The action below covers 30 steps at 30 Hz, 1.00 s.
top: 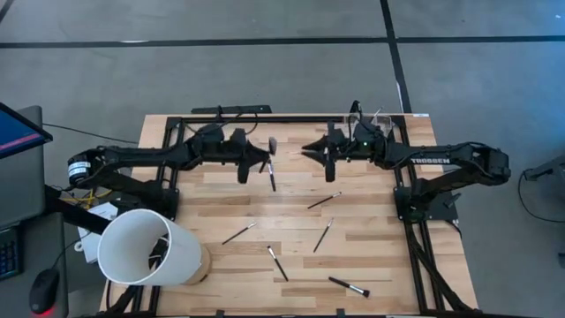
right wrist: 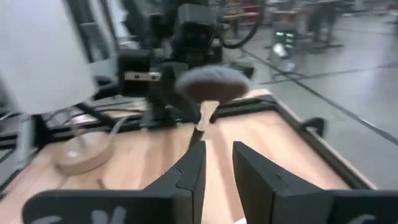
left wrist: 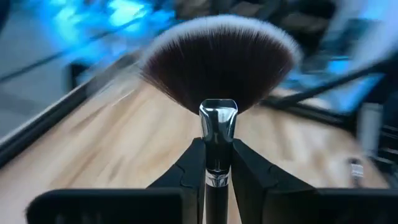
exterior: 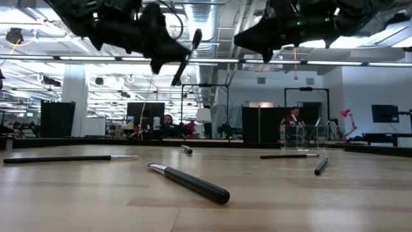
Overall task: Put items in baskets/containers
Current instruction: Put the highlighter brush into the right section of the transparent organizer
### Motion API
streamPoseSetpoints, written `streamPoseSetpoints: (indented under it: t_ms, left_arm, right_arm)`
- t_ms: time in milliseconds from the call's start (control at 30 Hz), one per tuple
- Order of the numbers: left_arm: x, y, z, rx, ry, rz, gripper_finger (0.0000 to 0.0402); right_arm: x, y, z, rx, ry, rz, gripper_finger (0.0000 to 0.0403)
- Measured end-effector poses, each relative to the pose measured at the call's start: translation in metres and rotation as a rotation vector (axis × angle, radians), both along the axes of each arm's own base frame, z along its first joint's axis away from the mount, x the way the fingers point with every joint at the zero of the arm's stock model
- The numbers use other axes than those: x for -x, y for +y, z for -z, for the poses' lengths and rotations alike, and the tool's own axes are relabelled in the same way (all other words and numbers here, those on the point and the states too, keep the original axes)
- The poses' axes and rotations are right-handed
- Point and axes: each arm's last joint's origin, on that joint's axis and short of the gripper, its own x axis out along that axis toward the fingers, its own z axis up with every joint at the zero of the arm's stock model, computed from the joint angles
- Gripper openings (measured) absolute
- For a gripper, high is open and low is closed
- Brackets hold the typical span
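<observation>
Your left gripper (left wrist: 217,177) was clamped on the fan brush (left wrist: 219,68) by its ferrule, held aloft mid-table — likely for a handover. The right gripper (right wrist: 217,165) faced it, fingers apart, empty. The clear holder (exterior: 301,136) stood behind at the far edge.

Bench (exterior: 77,200), pale wood, level view.
- Near centre: one brush (exterior: 190,182) lying flat, dark handle toward me.
- Left: one long brush (exterior: 67,158) lying flat.
- Right: two brushes, one lying flat (exterior: 288,156), one angled (exterior: 320,167).
- Far centre: one small brush (exterior: 187,149).
- Far right: clear holder (exterior: 302,136), upright.
- Above left: my left hand (exterior: 168,50) gripping a brush (exterior: 187,58), tilted.
- Above right: my right hand (exterior: 248,40), clear of the bench.
</observation>
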Motion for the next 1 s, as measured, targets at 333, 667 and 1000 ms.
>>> streamPoseSetpoints:
  t_ms: [333, 667, 1000]
  left_arm:
    - [0.003, -0.009, -0.006, -0.122, -0.345, 0.199, 0.0055]
    - [-0.025, -0.016, 0.0, -0.107, -0.405, 0.249, 0.0056]
    - [-0.032, -0.013, 0.005, -0.114, -0.414, 0.248, 0.0056]
  right_arm:
    - [-0.011, 0.037, -0.012, 0.032, -0.148, -0.139, 0.0134]
    - [-0.052, 0.036, 0.008, 0.021, -0.153, -0.111, 0.0171]
    - [-0.06, 0.015, 0.017, -0.022, -0.115, -0.112, 0.0161]
